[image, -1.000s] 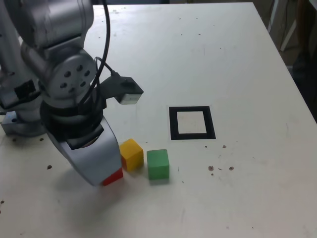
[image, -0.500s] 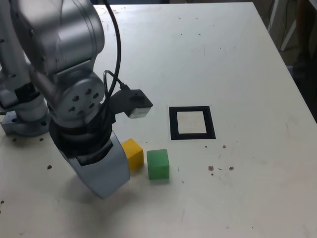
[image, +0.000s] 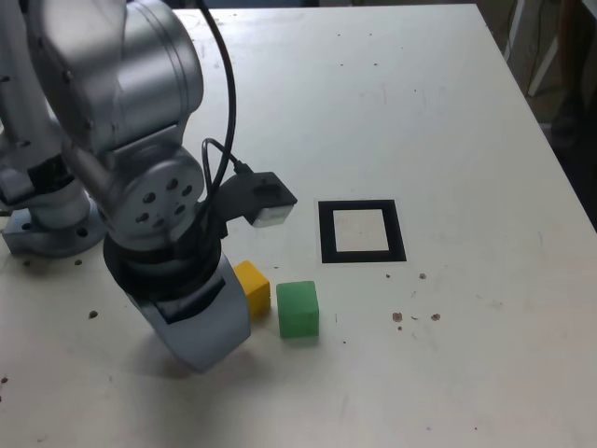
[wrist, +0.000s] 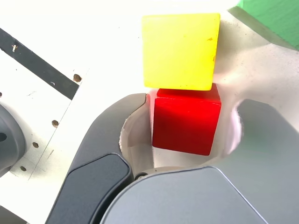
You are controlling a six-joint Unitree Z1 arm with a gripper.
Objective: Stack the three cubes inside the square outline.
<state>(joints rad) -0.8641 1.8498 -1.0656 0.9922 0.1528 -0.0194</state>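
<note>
- My end effector (wrist: 187,123) is low on the table (image: 420,93), and its two jaws stand on either side of the red cube (wrist: 186,120). In the wrist view one jaw is very near one face of the cube, and the other jaw has a small pale gap to the opposite face. So I judge it half closed around the cube but not yet clamped; a firm grip I cannot confirm.
- I came from above because the cube is narrower than the jaws, so it fits between them with room.
- In the exterior view the end effector's body hides the red cube completely, so only the wrist view tells me where it is: on the table, between the jaws.
- The yellow cube (wrist: 181,50) lies directly against the red one, touching along one edge as far as I can see. This is a risk, I think: the jaws must close on the free side faces, otherwise they push the yellow one.
- The green cube (image: 298,308) stands just beside the yellow, a little apart.
- The outline (image: 361,231) is further away, toward the exterior view's right, and nothing stands in it. No cube is stacked yet, so the task is at its first pick.
</note>
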